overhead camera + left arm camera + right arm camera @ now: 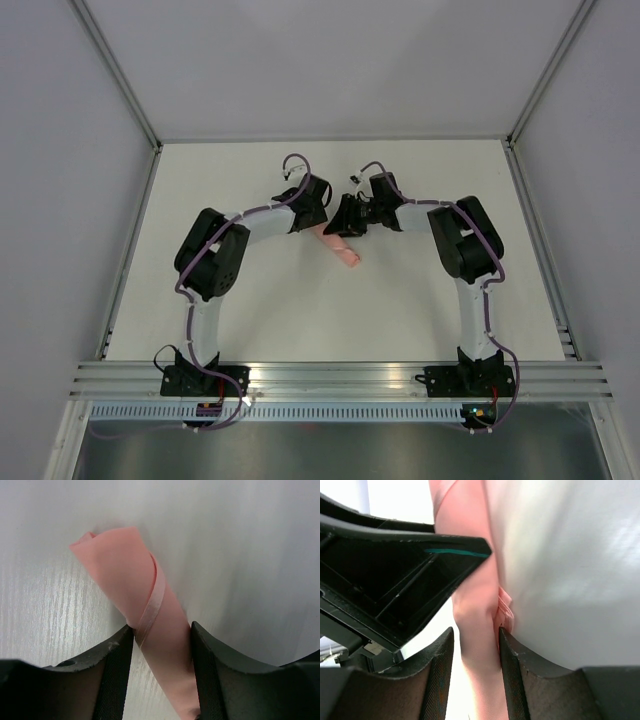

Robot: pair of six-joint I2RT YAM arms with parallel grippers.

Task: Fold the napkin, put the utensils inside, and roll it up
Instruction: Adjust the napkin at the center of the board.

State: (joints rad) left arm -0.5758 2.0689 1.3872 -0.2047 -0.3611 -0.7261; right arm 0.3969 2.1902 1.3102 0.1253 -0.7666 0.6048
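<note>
The salmon-pink napkin [345, 253] lies rolled into a narrow tube on the white table, slanting from the grippers toward the near right. My left gripper [316, 226] is closed round the tube's far end. In the left wrist view the napkin [125, 570] runs diagonally between the fingers and touches both, at the gripper [162, 630]. My right gripper [346, 228] sits just beside it. In the right wrist view the napkin [475, 605] fills the narrow gap of that gripper [476, 632]. No utensils are in view.
The left gripper's black body [395, 570] fills the upper left of the right wrist view, very close to my right fingers. The white table [430, 300] has raised metal rails along its left, right and near edges.
</note>
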